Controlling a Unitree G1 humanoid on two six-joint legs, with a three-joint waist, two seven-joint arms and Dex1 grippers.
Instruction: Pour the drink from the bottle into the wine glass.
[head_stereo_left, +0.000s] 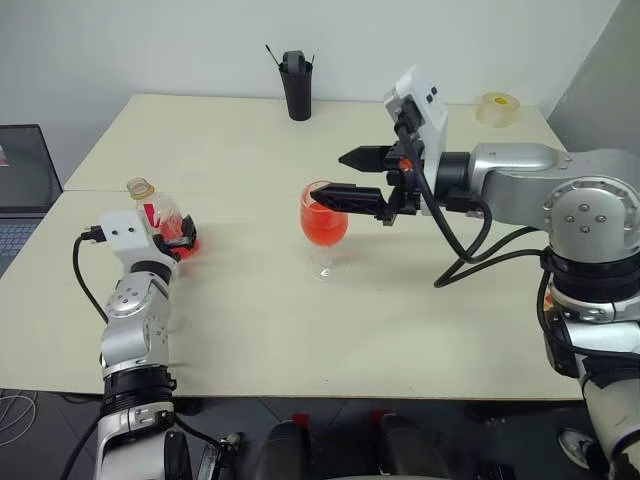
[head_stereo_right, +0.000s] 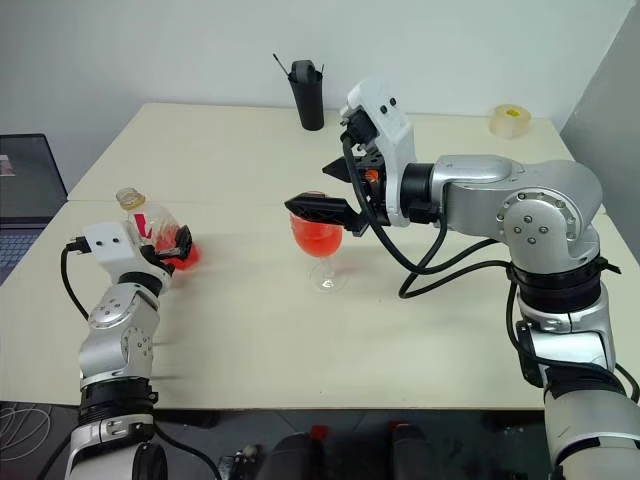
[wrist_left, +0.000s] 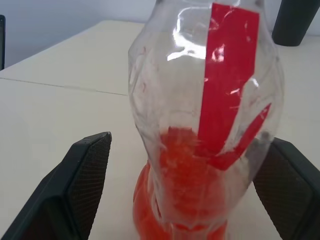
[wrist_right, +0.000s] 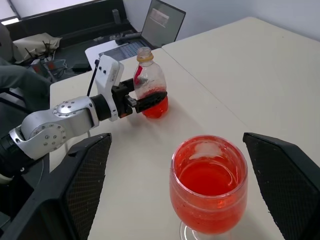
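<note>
- Clear crinkled plastic, the bottle (wrist_right: 148, 82) stands upright on the table (head_stereo_left: 400, 330) at the left, a little drink (wrist_left: 175, 200) left in its base, between the left gripper's (wrist_left: 190, 185) parted fingers.
- Rounded wine glass (head_stereo_left: 323, 228) mid-table holds red liquid; the right gripper (head_stereo_left: 340, 180) hovers wide apart around its rim.
- The right wrist view shows a laptop (wrist_right: 165, 20) beyond.

Even bright light; soft shadows; glare on bottle (wrist_left: 200, 100).
</note>
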